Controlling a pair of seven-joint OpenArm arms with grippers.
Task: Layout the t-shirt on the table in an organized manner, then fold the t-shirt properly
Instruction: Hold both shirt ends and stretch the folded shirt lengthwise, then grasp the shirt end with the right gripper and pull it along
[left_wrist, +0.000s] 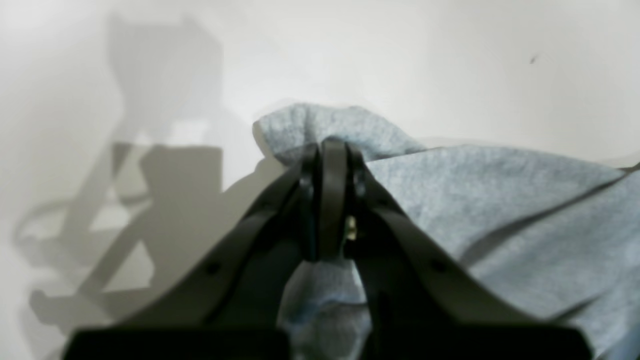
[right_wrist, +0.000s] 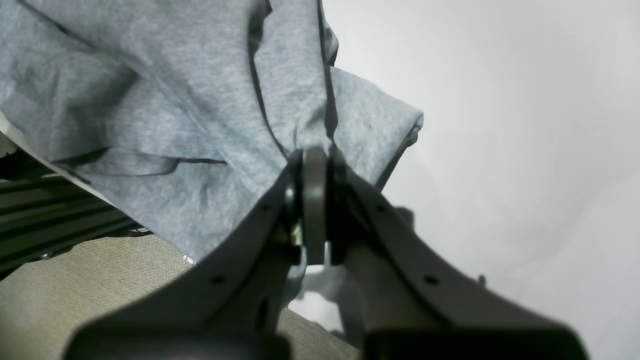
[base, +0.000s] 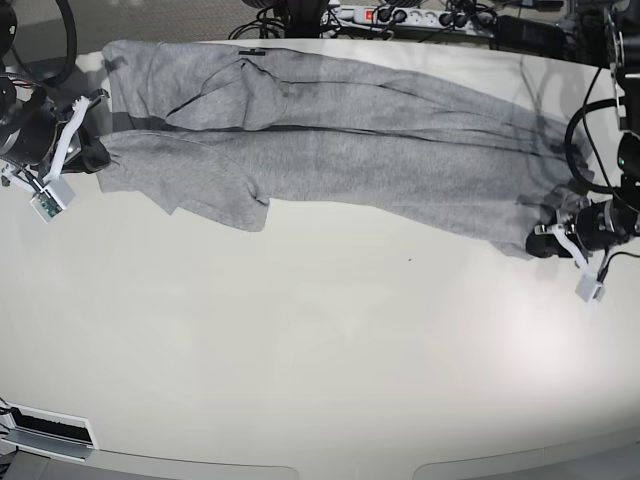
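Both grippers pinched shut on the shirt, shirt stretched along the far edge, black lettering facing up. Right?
Not quite: the t-shirt shows only grey with a small black mark on top in the base view, no lettering visible. The rest stands: left gripper and right gripper are pinched shut on its ends, and it lies stretched along the table's far edge.

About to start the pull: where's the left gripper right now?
In the base view the left gripper sits at the right edge of the table, shut on the t-shirt at its near right corner.
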